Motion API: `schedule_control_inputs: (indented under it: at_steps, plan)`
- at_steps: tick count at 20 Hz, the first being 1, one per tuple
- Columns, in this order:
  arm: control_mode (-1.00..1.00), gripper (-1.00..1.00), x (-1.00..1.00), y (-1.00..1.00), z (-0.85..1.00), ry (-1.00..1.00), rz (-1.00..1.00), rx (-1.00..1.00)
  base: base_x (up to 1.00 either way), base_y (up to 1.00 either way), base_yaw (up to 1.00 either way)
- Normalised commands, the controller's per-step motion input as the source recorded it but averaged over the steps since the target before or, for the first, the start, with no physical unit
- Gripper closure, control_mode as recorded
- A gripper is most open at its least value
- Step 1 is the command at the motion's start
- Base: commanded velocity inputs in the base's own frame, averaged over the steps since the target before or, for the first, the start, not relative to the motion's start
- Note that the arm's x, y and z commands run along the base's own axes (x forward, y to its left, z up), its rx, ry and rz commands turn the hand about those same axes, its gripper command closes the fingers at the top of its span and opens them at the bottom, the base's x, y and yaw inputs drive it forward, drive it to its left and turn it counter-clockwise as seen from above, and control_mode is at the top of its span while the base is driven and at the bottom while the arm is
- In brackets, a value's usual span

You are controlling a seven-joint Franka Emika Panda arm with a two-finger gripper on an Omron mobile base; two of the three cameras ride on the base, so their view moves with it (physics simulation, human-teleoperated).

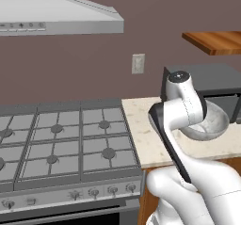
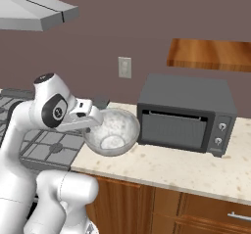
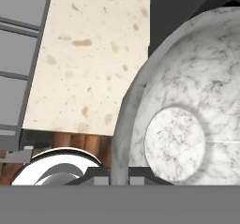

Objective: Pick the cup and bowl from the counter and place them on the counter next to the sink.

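The pale marbled bowl hangs tilted just above the cream speckled counter, in front of the dark oven box. My gripper is shut on the bowl's left rim. In the hand view the bowl takes up the right half, and its rim runs down between my fingertips at the bottom edge. In the left base view the bowl shows behind my forearm, over the counter. The cup and the sink are out of view.
A grey gas stovetop lies left of the counter under a range hood. A dark countertop oven stands against the wall right behind the bowl. A wooden shelf hangs above it. Brown cabinets front the counter.
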Motion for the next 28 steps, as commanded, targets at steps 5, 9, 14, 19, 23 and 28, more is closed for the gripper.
schedule_control_inputs:
  at_steps: [5, 9, 14, 19, 23, 28]
  plan:
    - [1.00, 1.00, 0.00, 0.00, 0.00, 0.00, 0.00, 0.00, -0.91, 0.19, 0.00]
    - [1.00, 1.00, 0.00, 0.00, 0.00, 0.00, 0.00, 0.00, -0.85, 0.34, 0.00]
    - [1.00, 1.00, 0.00, 0.00, 0.00, 0.00, 0.00, 0.00, 0.07, 0.23, 0.42]
    - [1.00, 1.00, 0.00, 0.00, 0.00, 0.00, 0.00, 0.00, 0.00, 0.08, 0.96]
    - [1.00, 1.00, 0.00, 0.00, 0.00, 0.00, 0.00, 0.00, 0.00, 0.00, 1.00]
    - [1.00, 1.00, 0.00, 0.00, 0.00, 0.00, 0.00, 0.00, 0.03, 0.00, 0.99]
